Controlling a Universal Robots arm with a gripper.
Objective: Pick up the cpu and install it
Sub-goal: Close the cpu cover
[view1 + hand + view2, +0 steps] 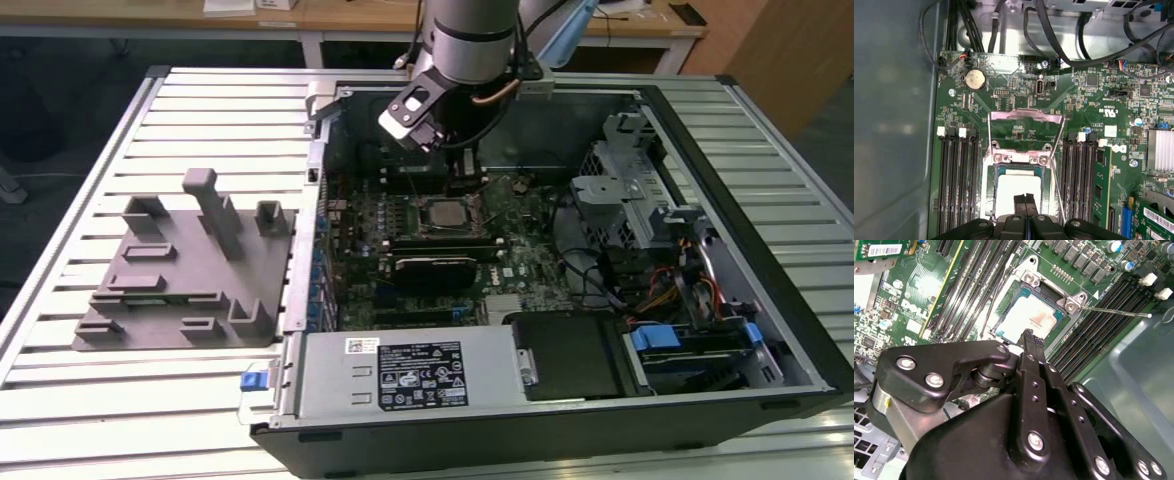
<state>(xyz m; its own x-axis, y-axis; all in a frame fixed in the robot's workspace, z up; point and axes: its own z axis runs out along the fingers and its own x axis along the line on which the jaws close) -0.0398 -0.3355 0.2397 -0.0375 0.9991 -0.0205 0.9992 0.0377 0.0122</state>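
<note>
The cpu (1009, 192) lies flat in its socket on the green motherboard, and its silvery-white top (1029, 317) shows in both wrist views. The socket's metal load plate (1026, 116) stands swung open, and the thin wire lever (1114, 310) sticks out to one side. My gripper (1025, 200) hangs just over the cpu's edge with its two black fingers pressed together and nothing between them; the fingertips (1029, 337) are at the chip's rim. In the exterior view my arm (461, 60) reaches down into the open computer case above the socket (447, 213).
Memory slots (959, 185) flank the socket on both sides. Black cables (1054, 35) run along the case wall. A black block (430, 270), the power supply (400, 375) and a drive cage (641, 200) fill the case. A grey fixture plate (187, 270) lies at the exterior view's left.
</note>
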